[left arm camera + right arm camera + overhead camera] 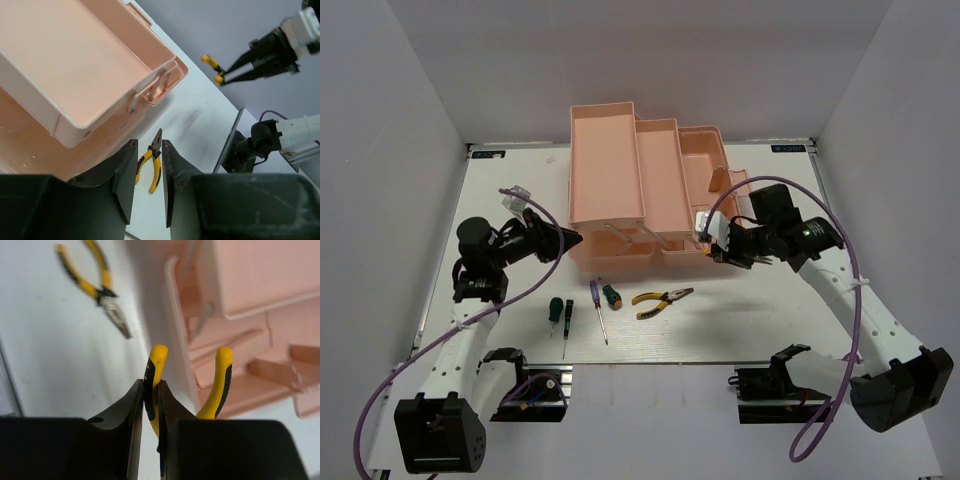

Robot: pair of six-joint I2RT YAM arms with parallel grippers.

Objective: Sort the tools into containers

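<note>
Right wrist cam is catching what the top view is hiding: the right hand (150, 390) is pinching just one handle of the small yellow-handled pliers (220, 375), hanging beside the rim of the peach-pink translucent plastic toolbox (260, 285). The left hand (147, 150) is sitting slightly spread and empty by the box's front corner. The second yellow-handled pliers (662, 298) are lying on open white desk (770, 330).

L arm (460, 345) & R arm (850, 290): white links, blk joints + bases, looping purple cables (367, 415), blk wedge-shaped fingers (125, 175).

toolbox (620, 170) open | one pliers (220, 380) aloft | other pliers (663, 302), four screwdrivers (558, 312) (597, 300) lying nearby
</note>
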